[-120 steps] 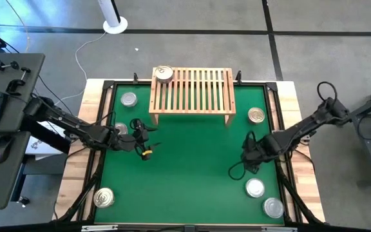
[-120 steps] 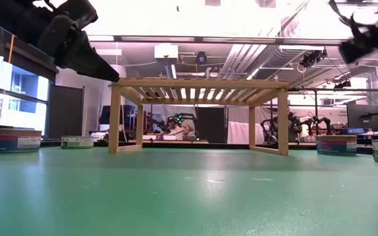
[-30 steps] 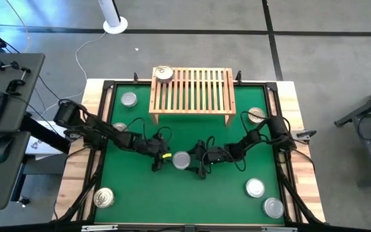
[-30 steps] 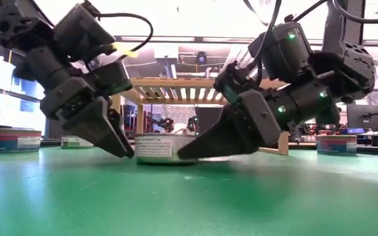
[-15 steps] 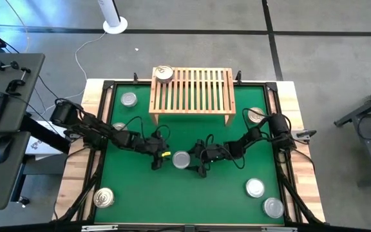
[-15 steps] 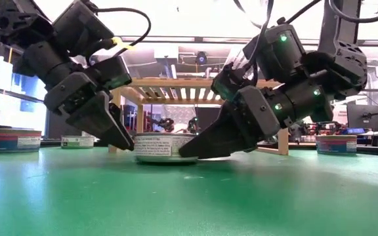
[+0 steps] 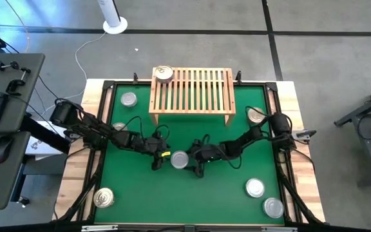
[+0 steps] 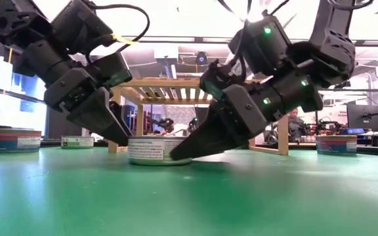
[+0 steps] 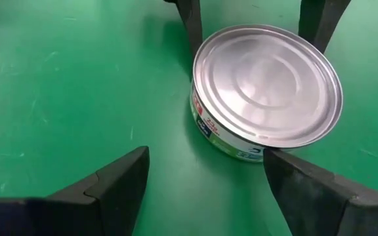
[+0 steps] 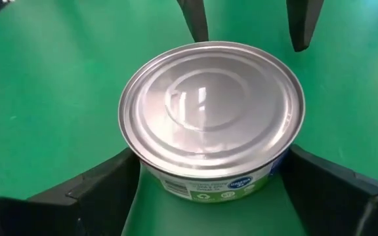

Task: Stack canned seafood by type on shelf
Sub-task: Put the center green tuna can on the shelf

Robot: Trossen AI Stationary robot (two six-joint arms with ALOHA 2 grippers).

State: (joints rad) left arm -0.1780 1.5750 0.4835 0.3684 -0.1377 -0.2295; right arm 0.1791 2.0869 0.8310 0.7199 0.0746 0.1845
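The right gripper (image 7: 189, 159) stood spread around a silver-topped tin (image 7: 180, 160) at frame centre on the green mat (image 7: 192, 193). The left gripper (image 7: 161, 159), also spread, faced it. The shelf (image 7: 191, 90) stood above.

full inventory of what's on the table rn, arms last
Silver-top tin between the claws: 1, silver top, white printed label, mid-mat.
Other silver-top tins: 3; far left, two near right.
Ringed-top tins: 4, gold-tan; one on the shelf's far left corner, one at the mat's right edge, one at the left edge under the left arm, one near left corner.
Shelf: 1, light wood, slatted, far middle of the mat.
Mat: 1, green, covers the table.
Left claw: open, just left of the mid-mat tin.
Right claw: open, fingers either side of that tin.
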